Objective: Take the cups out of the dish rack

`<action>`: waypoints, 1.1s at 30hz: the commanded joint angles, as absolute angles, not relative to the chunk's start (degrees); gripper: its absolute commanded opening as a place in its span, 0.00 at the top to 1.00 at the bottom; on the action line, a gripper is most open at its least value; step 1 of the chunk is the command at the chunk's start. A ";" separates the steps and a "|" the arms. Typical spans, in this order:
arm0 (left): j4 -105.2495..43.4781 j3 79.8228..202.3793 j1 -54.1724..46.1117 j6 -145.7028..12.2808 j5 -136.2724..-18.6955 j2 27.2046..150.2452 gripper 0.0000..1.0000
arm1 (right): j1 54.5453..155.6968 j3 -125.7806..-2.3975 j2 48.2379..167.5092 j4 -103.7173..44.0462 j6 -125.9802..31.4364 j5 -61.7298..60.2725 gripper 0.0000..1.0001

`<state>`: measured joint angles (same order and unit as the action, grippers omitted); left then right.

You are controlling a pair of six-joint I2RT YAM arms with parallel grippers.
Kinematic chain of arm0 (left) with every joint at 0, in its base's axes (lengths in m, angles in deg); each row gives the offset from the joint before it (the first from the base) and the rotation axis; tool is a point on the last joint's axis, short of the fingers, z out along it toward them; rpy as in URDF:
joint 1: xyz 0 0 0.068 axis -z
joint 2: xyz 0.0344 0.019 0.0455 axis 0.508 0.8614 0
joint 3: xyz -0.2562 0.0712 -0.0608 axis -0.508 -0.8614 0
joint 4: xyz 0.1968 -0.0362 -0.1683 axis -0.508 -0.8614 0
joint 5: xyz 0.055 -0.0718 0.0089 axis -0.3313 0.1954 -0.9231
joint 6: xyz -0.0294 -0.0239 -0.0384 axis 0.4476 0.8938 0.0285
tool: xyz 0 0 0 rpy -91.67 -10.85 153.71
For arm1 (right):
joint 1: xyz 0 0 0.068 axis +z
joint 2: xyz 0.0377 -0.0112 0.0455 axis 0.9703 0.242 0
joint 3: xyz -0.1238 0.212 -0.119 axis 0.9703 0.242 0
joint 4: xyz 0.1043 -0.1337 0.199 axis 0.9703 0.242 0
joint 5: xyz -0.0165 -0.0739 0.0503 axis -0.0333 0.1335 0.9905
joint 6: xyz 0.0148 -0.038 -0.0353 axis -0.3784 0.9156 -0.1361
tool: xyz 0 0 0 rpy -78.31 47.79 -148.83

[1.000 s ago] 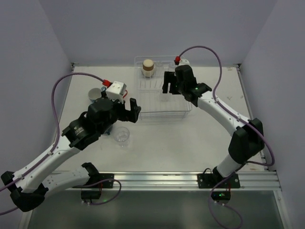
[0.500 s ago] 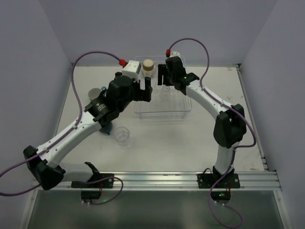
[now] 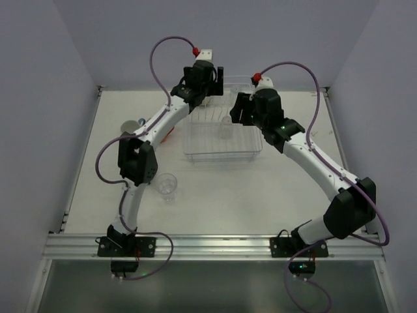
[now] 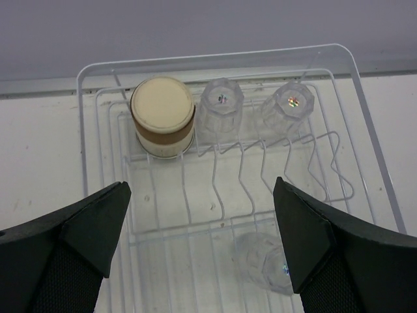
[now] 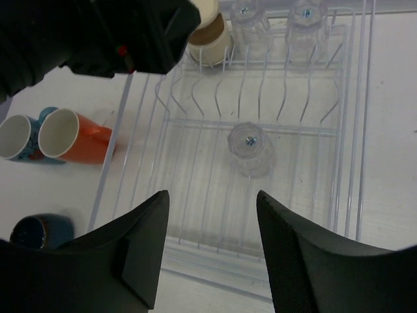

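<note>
Fingers (image 4: 65, 254) on the left gripper (image 4: 202, 184) gape empty over the dish rack (image 4: 163, 202), brown cup (image 4: 163, 117) upside down in its far-left corner just ahead of them, right gripper (image 5: 212, 195) parted, empty, farther off.

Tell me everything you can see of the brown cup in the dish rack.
The brown cup appears to stand upside down in the far left corner of the dish rack, flat cream base up. Its wall shows a brown band over a paler cream one, matte; no handle shows. It sits among the rack's wires, close beside a clear tumbler on its right; contact unclear.
</note>
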<state>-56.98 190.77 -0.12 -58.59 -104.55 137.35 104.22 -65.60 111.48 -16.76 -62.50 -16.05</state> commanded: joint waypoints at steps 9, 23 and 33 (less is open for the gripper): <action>-47.59 204.28 -1.35 -63.52 -110.09 150.86 0.00 | 106.75 -54.81 112.12 -18.75 -63.75 -6.26 0.61; -45.21 204.29 -3.02 -64.14 -108.51 156.23 0.00 | 111.32 -48.31 116.88 -16.90 -63.40 -6.44 0.67; -44.06 199.37 -3.28 -64.41 -107.10 154.56 0.00 | 112.91 -45.85 113.28 -14.26 -62.96 -7.14 0.68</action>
<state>-46.68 201.20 -2.89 -63.48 -107.74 156.43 112.29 -47.24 115.94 -18.68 -63.70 -7.55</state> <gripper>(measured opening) 0.997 0.322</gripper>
